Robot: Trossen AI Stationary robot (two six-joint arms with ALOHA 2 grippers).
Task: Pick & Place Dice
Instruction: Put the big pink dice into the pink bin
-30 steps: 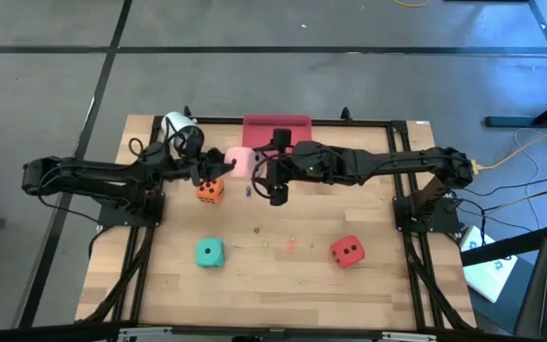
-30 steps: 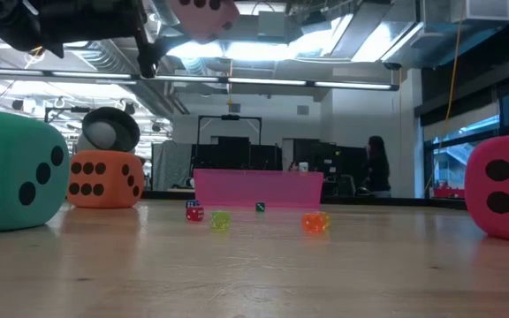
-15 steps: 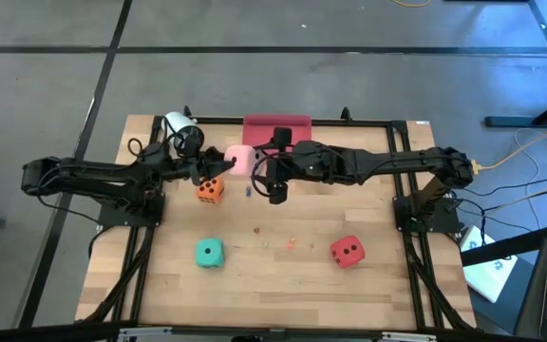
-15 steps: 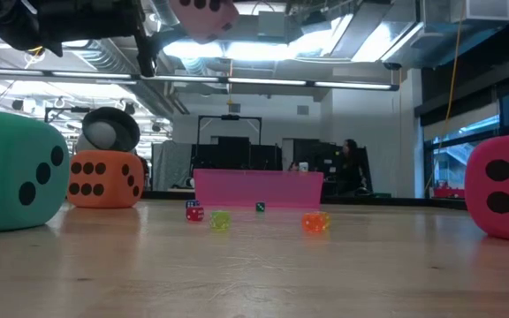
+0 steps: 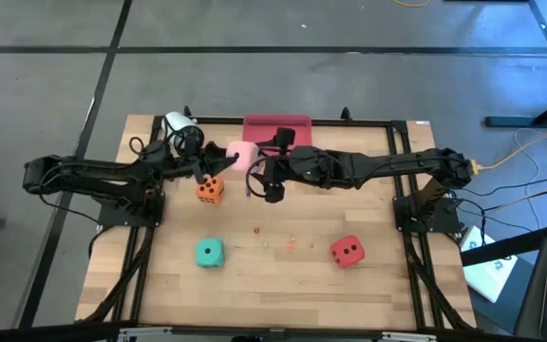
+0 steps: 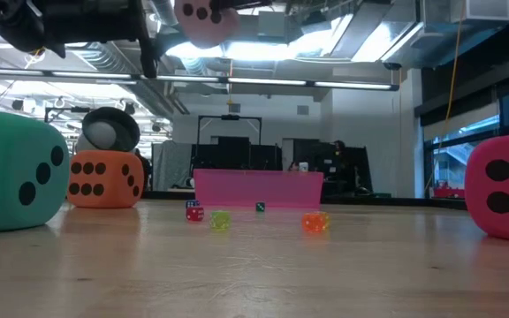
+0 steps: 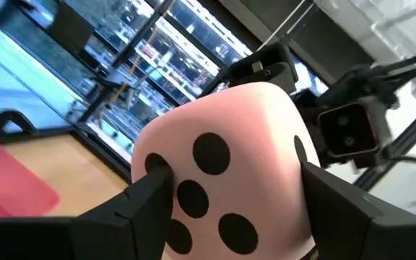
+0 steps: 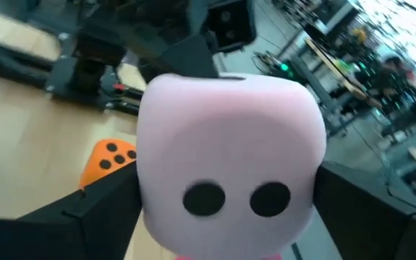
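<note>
Overhead, the left gripper (image 7: 230, 209) clamps the pink die (image 7: 230, 173) while the right gripper (image 8: 222, 209) brackets it, fingers apart; no writing is legible.

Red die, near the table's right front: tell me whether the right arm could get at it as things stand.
Probably not right away. The red die sits alone on bare wood with nothing around it, but the right gripper is up in the air at the pink die, which the left gripper grips.
</note>
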